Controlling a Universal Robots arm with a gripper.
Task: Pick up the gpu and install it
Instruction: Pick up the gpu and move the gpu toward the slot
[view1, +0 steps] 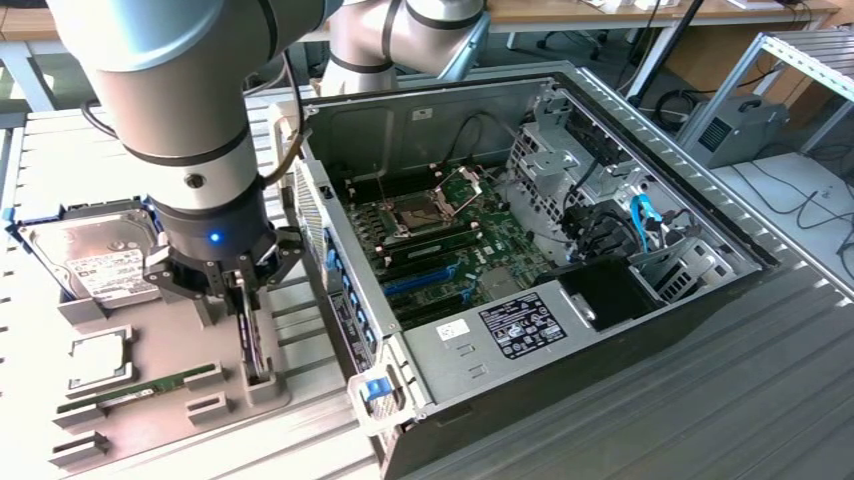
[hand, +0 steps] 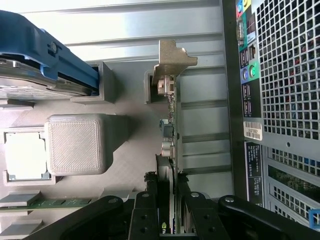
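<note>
Exterior view: I have the gripper (view1: 240, 295) down over the grey fixture tray (view1: 160, 345), which sits on the ribbed metal table beside the open computer case (view1: 441, 345). The gpu (view1: 250, 345) stands on its long edge in a slot along the tray's edge nearest the case, and the fingers reach down on either side of its upper end. The hard drive (view1: 100, 255) lies at the tray's far corner. The processor chip (view1: 96, 360) and the green memory stick (view1: 134, 395) lie nearer the tray's front edge.

Wrist view: looking along the card, I see the gpu (hand: 167, 135) edge-on, its silver bracket (hand: 172, 60) at the far end, seated in a grey holder post. The gripper (hand: 166, 182) is clamped on the card, with one black finger pressed to each face. The card rests in its slot on the tray. The case's perforated rear panel (hand: 290, 70) runs just beside it, and the blue-framed hard drive (hand: 45, 55) lies on the card's other side.
</note>
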